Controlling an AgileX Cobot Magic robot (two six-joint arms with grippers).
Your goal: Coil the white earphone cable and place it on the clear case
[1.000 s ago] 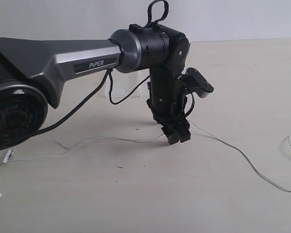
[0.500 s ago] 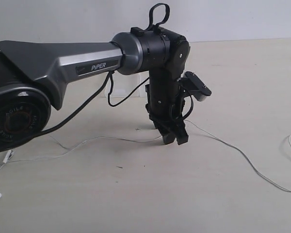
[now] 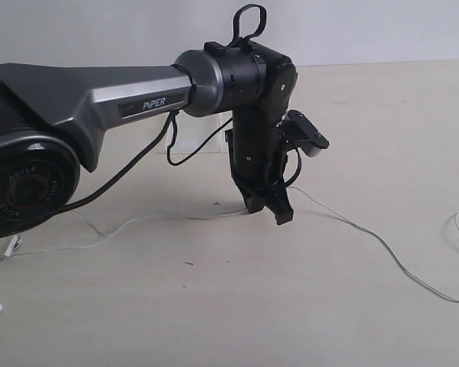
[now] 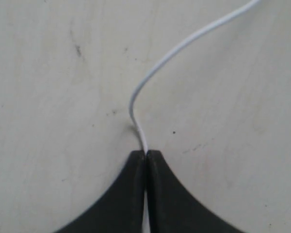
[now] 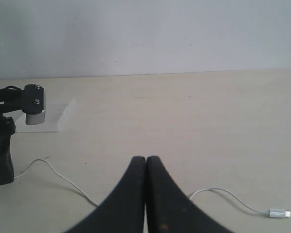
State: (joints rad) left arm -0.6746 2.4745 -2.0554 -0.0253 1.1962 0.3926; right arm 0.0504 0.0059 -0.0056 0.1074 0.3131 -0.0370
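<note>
Left gripper [image 4: 145, 155] is pinching the white earphone cable [image 4: 132, 109] tight, wire trailing toward 4 o'clock in the exterior view; right gripper [image 5: 146, 160] is sitting fully closed, empty.

Surface [image 3: 214, 313]: pale beige, matt, with a faint streaky grain. It fills the lower part of the exterior view and runs back to the wall. A few small dark specks [image 3: 188, 264] are scattered on it. Left wrist view, close up: more specks and faint grey scuffs [image 4: 77, 46].

Wall [image 3: 382, 30]: plain, off-white to light grey, meeting the surface in a straight line.

Light: soft, even, diffuse. Shadows faint with blurred edges.
</note>
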